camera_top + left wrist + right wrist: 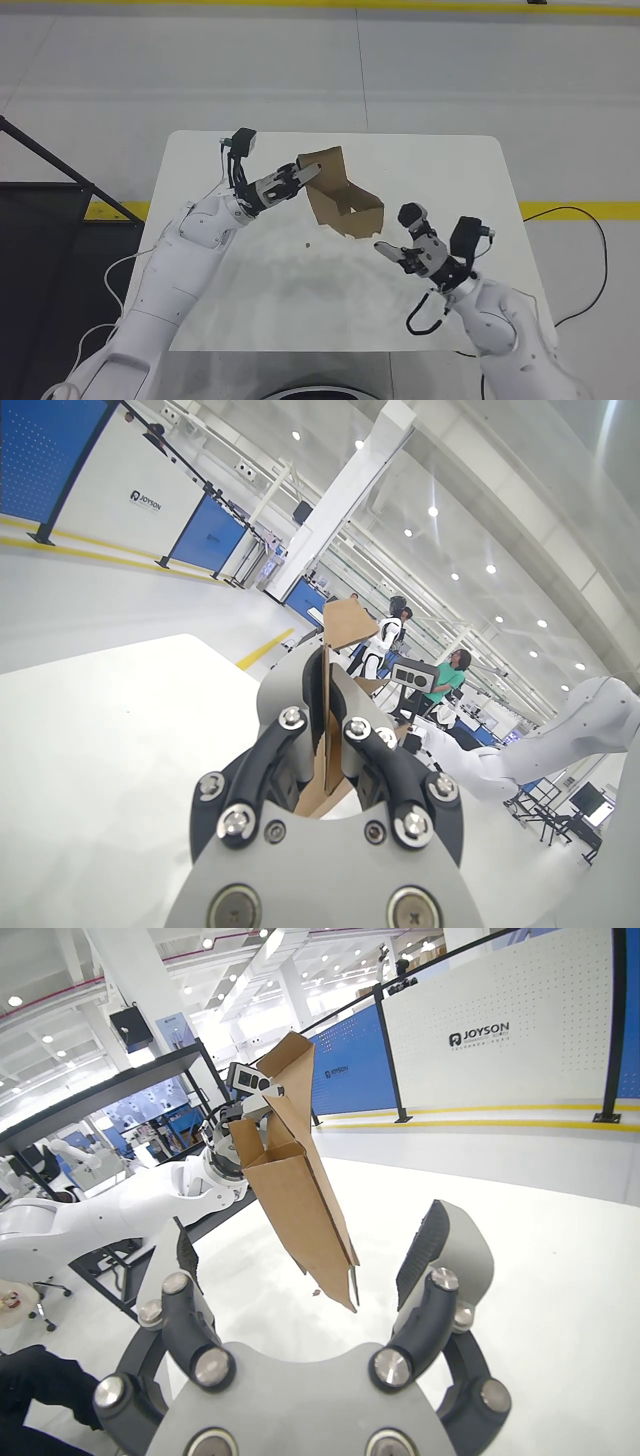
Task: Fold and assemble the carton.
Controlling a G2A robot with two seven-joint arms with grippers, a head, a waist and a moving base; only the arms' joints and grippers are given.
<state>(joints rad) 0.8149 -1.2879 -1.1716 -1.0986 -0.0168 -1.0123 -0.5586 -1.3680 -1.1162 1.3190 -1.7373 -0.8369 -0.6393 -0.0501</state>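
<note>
A brown cardboard carton (340, 193), partly opened into a tube with loose flaps, is held up over the middle of the white table (250, 300). My left gripper (308, 176) is shut on one of its panels at the carton's left edge; in the left wrist view the cardboard sheet (327, 720) sits clamped between the two fingers. My right gripper (392, 254) is open, just to the right of and below the carton's lower corner, not touching it. In the right wrist view the carton (295, 1188) hangs tilted ahead of the spread fingers (430, 1253).
A small dark speck (308, 243) lies on the table under the carton. The table's front half is bare white surface. A black frame (45, 160) stands off the table's left side.
</note>
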